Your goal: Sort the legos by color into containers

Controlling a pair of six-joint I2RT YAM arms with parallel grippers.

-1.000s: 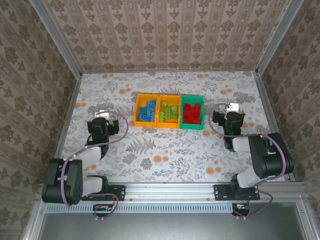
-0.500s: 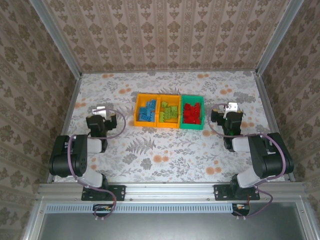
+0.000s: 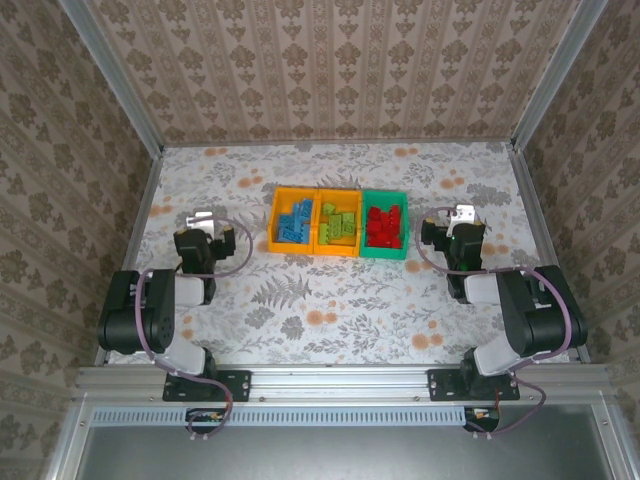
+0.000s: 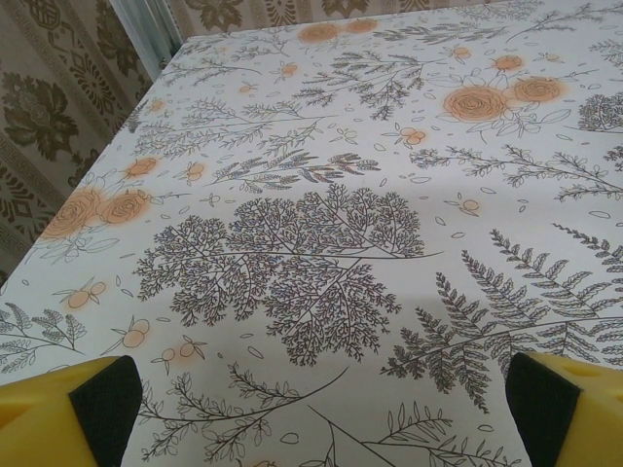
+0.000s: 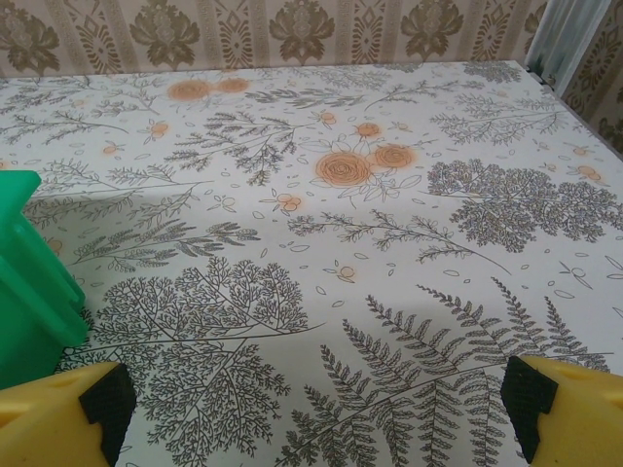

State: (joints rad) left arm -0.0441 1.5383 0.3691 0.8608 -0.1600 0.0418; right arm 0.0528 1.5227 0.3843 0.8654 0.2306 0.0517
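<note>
Three containers stand in a row at the middle of the table. The left orange bin holds blue legos. Lime green legos fill the middle orange bin, and red legos lie in the green bin. My left gripper rests left of the row, open and empty, its yellow fingertips wide apart over bare cloth. On the right side my right gripper is open too, with nothing between its fingers. The green bin's wall shows at the left in the right wrist view.
The table is covered by a floral cloth with ferns and orange roses. Aluminium rails and patterned walls close it in on three sides. Both arms are folded back near the front edge.
The left arm has folded back toward its base and its gripper has shifted slightly toward the far wall. The right arm and the bins have not moved.
</note>
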